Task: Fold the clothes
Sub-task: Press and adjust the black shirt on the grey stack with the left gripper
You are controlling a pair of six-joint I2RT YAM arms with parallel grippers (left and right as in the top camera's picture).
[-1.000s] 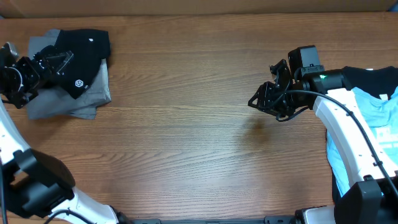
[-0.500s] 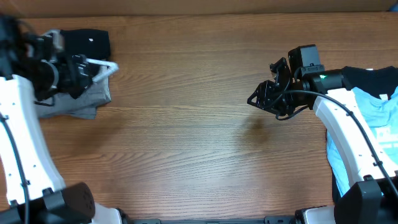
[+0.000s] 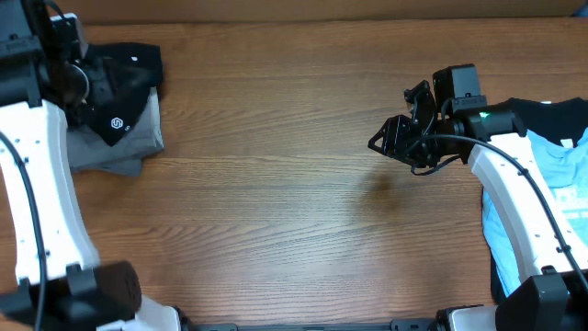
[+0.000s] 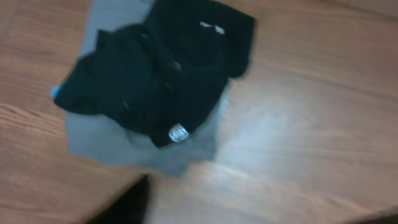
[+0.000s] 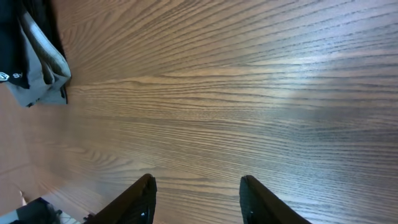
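Note:
A folded black T-shirt (image 3: pixel 119 87) with a small white hexagon logo (image 3: pixel 118 122) lies on a folded grey shirt (image 3: pixel 119 147) at the table's far left. In the blurred left wrist view, the black shirt (image 4: pixel 161 81) sits on the grey one (image 4: pixel 112 143). Only one dark finger (image 4: pixel 130 202) of my left gripper (image 3: pixel 78 83) shows there, below the pile at the picture's bottom edge, holding nothing I can see. My right gripper (image 3: pixel 381 142) hovers over bare wood right of centre. Its fingers (image 5: pixel 142 199) are apart and empty.
A light blue shirt (image 3: pixel 551 175) and another black one (image 3: pixel 551 110) lie in a heap at the right edge, under my right arm. Bare wooden tabletop (image 3: pixel 276 184) lies between the two piles. The right wrist view catches the left pile (image 5: pixel 37 68) far off.
My left arm has swung over the pile and pulled back to its left, uncovering the black shirt and its logo. The right gripper has barely shifted.

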